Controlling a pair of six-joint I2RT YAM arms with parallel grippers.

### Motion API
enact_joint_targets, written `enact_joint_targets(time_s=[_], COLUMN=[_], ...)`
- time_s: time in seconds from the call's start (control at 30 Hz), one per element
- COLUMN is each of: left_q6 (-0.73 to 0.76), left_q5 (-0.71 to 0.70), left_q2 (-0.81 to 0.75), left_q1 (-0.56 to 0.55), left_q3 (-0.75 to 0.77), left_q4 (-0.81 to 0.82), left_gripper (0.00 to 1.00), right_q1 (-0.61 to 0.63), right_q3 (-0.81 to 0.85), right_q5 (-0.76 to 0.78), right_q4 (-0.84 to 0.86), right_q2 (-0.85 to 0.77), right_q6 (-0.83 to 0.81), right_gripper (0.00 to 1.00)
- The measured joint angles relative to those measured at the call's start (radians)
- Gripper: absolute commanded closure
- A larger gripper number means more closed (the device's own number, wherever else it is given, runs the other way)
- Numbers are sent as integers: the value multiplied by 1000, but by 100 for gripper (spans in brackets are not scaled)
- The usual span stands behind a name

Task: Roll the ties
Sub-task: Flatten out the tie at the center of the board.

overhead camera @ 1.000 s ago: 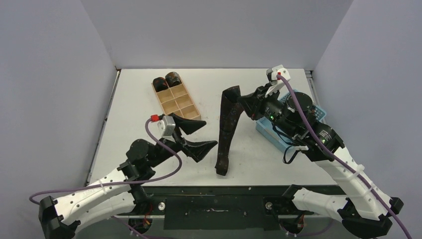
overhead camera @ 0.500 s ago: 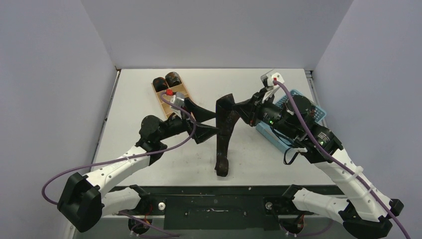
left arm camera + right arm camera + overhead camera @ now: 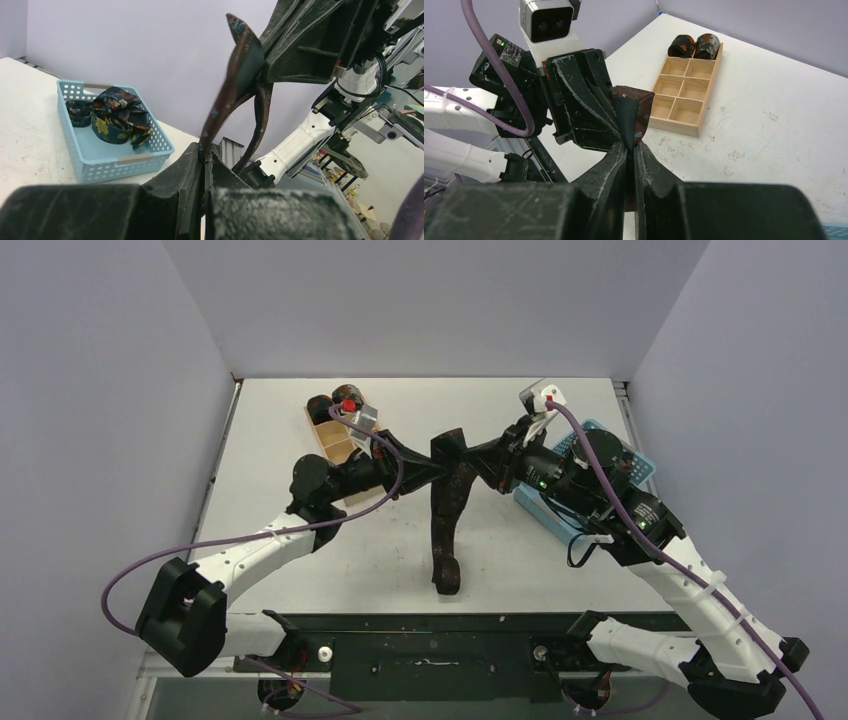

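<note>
Two grippers, one tie, pinched close together above mid-table.
Both the left gripper (image 3: 438,472) and the right gripper (image 3: 480,454) are clamped on the raised fold of the tie (image 3: 446,530), whose tail droops toward 6 o'clock onto the table (image 3: 300,410). With the fingertips nearly touching, an uneven pull could slip the fabric from one pinch, or the dragging tail could snag. Two rolled ties (image 3: 696,45) sit in the tray (image 3: 674,129) at 11 o'clock.

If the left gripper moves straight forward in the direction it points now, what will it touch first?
Most likely the right gripper: its fingertips face the left gripper closely, with only the raised fold of the tie between them, which both hold. Exact depth is unclear.
</note>
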Motion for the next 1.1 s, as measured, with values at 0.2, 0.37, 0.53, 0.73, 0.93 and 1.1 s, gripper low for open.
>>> enact_joint_targets(time_s=[0.2, 0.37, 0.53, 0.73, 0.93, 1.1], left_q6=[-6, -62, -193, -367, -427, -412], left_q5=[-3, -16, -28, -31, -26, 6], left_q2=[4, 28, 150, 364, 444, 492], left_q1=[0, 0, 0, 0, 24, 63], left_q3=[53, 76, 43, 2, 14, 99], left_q4=[-7, 19, 139, 295, 355, 324], left_gripper=[100, 100, 100, 100, 100, 100], right_q1=[-1, -1, -12, -57, -228, -322], right_q3=[0, 0, -1, -28, -119, -350], right_q5=[7, 63, 132, 179, 193, 174], right_q4=[28, 40, 39, 26, 51, 130], right_q2=[26, 54, 98, 146, 122, -3], right_q6=[8, 39, 64, 69, 86, 148], right_gripper=[85, 77, 46, 26, 15, 14])
